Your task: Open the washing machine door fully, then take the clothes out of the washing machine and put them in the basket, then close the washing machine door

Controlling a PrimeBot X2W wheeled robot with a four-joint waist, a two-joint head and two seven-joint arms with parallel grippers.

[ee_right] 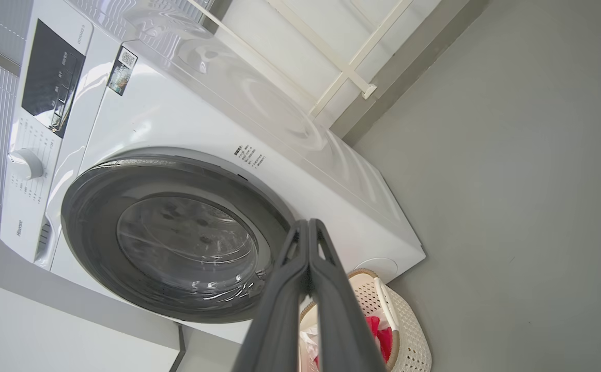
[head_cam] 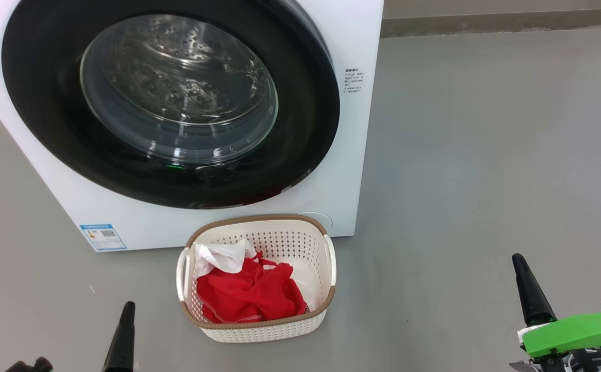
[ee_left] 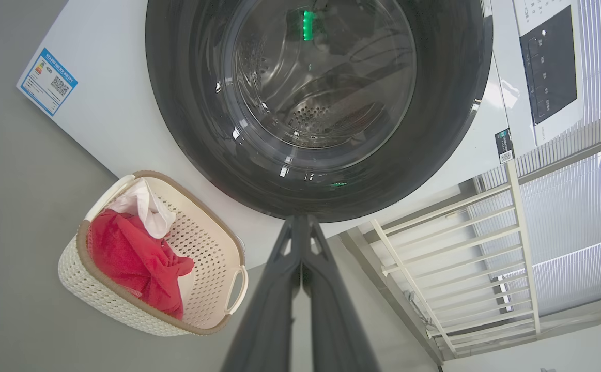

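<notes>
The left gripper point(head_cam: 128, 310) is hanging low at the robot's left, its two long dark fingers pointing up towards the machine and pressing together with nothing between them. The right gripper point(head_cam: 520, 263) is sitting at the lower right above a bright green arm cover point(head_cam: 574, 333), its fingers likewise closed and empty.

The big white front-loading washing machine point(head_cam: 341, 155) is showing the word Hisense point(ee_right: 19, 227) beside a round white dial point(ee_right: 24, 164). A blue label sticker point(head_cam: 103, 236) and small dark print point(head_cam: 353, 80) are too fine to read. The round glossy black-rimmed glass door point(head_cam: 176, 88) is lying flush with the front.

The cream perforated plastic basket with a brown rim point(head_cam: 259, 219) is standing just before the machine, holding the red and white clothes point(head_cam: 248, 294). Bare grey floor point(head_cam: 486, 155) is stretching to the right.
</notes>
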